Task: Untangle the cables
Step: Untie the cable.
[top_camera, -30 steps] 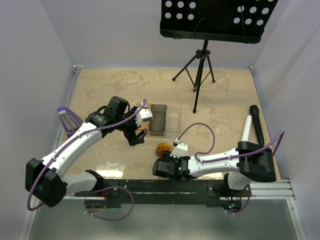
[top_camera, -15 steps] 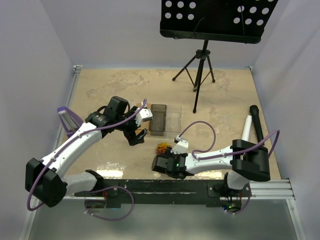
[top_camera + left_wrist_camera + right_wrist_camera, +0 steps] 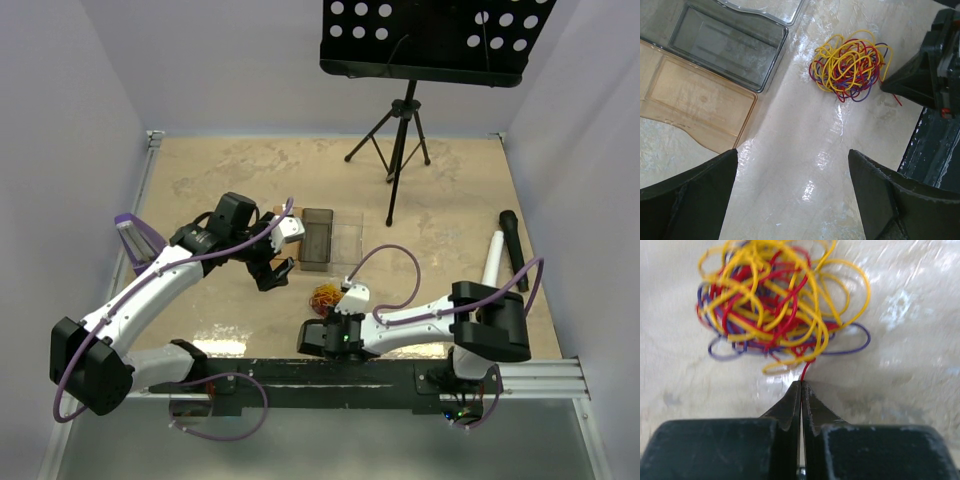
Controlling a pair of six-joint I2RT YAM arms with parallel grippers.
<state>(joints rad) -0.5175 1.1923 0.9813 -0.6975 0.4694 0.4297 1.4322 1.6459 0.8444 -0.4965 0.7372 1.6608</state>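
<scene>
Near the front edge of the mottled beige tabletop (image 3: 230, 170), the ball of thin yellow, red and purple cables (image 3: 782, 310) is lying in a loose tangle, just ahead of my right pincer (image 3: 801, 385). I am clenching that pincer's black jaws together. A single red strand (image 3: 805, 371) trailing out of the tangle is running straight into the pinched tips, so I am grasping the cables by that one strand. The rest of the loops are resting on the tabletop.

I am holding my left pincer (image 3: 792, 155) above the tabletop to the left of the tangle. It is released, its two black fingers (image 3: 690, 200) standing wide apart with nothing between them.

Just beyond the tangle, a smoky grey transparent plastic tray (image 3: 730, 45) is sitting right against an amber transparent plastic tray (image 3: 695, 100). Farther back, a black perforated music stand on a tripod (image 3: 430, 50) is standing near the rear wall. Over at the right edge, a black microphone (image 3: 512, 250) and a white microphone (image 3: 492, 258) are lying side by side.
</scene>
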